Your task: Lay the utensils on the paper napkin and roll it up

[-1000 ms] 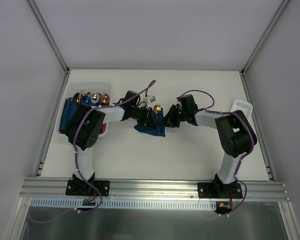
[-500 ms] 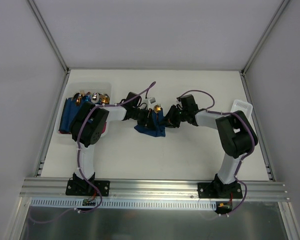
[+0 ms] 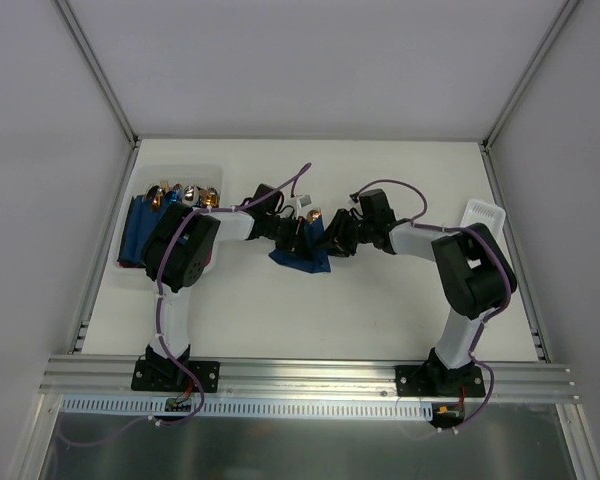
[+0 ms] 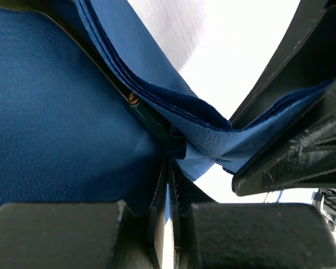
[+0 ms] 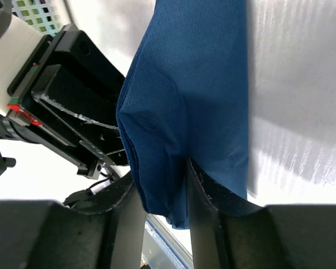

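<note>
Bin (image 3: 130, 277) of rolled bundles (image 3: 176, 198) left of napkin (image 3: 302, 263)

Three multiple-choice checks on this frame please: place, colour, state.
1. Where is the paper napkin? A by the arm bases; B mid-table between the left gripper and right gripper; C against the far wall.
2. Its colour? A white; B red; C dark blue.
3. The left gripper is? A wide open; B shut on the napkin; C out of view.
Answers: B, the top view shows it there; C, blue in every view; B, its wrist view shows a pinched fold.
</note>
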Robot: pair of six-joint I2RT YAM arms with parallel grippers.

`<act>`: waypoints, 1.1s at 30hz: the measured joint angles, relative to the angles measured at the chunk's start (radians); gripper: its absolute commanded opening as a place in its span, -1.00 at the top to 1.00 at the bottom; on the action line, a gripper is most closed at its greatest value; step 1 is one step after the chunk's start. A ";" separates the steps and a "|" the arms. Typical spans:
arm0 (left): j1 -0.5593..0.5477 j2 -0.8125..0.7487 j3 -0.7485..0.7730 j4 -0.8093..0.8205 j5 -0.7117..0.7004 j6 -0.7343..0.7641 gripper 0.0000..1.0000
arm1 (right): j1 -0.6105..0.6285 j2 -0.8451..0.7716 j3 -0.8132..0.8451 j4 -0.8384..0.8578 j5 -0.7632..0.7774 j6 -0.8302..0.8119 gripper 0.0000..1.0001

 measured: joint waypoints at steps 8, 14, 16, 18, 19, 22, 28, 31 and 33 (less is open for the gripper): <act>0.000 0.000 0.000 0.000 0.000 -0.002 0.93 | 0.000 0.010 -0.020 0.080 -0.033 0.067 0.05; 0.007 -0.003 -0.001 0.000 0.000 -0.012 0.76 | 0.000 0.041 -0.023 0.103 -0.040 0.091 -0.09; 0.010 -0.013 -0.010 0.000 0.000 -0.019 0.58 | 0.000 0.053 -0.023 0.106 -0.043 0.095 -0.13; 0.018 -0.035 -0.027 -0.003 -0.002 -0.024 0.44 | 0.000 0.064 -0.024 0.116 -0.054 0.103 -0.19; 0.024 -0.050 -0.037 -0.005 -0.001 -0.027 0.30 | 0.000 0.066 -0.024 0.121 -0.060 0.106 -0.21; 0.048 -0.105 -0.074 -0.011 -0.005 -0.041 0.21 | 0.000 0.070 -0.024 0.138 -0.076 0.112 -0.35; 0.108 -0.272 -0.129 -0.047 0.001 -0.045 0.15 | -0.001 0.072 -0.024 0.159 -0.092 0.122 -0.51; 0.144 -0.326 -0.116 -0.062 0.001 -0.044 0.12 | -0.002 0.072 -0.024 0.166 -0.098 0.125 -0.59; 0.162 -0.315 -0.065 -0.097 0.000 -0.045 0.12 | -0.002 0.072 -0.024 0.174 -0.103 0.127 -0.64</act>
